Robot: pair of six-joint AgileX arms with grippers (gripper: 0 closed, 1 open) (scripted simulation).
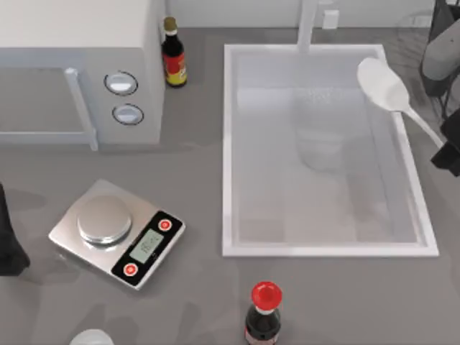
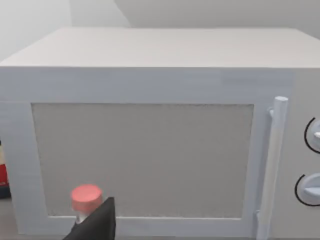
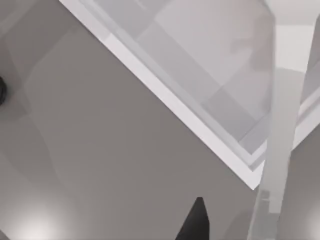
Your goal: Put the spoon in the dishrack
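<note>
Right now my right gripper sits at the table's right edge, clamped on the handle of the spoon. That spoon hangs in the air, its oval bowl over the far right corner of the sink and its handle slanting down toward my fingers. Thin grey wires of the dishrack show just beyond, at the far right corner. My left arm is parked at the left edge, facing the microwave; whether its fingers are apart I cannot tell.
</note>
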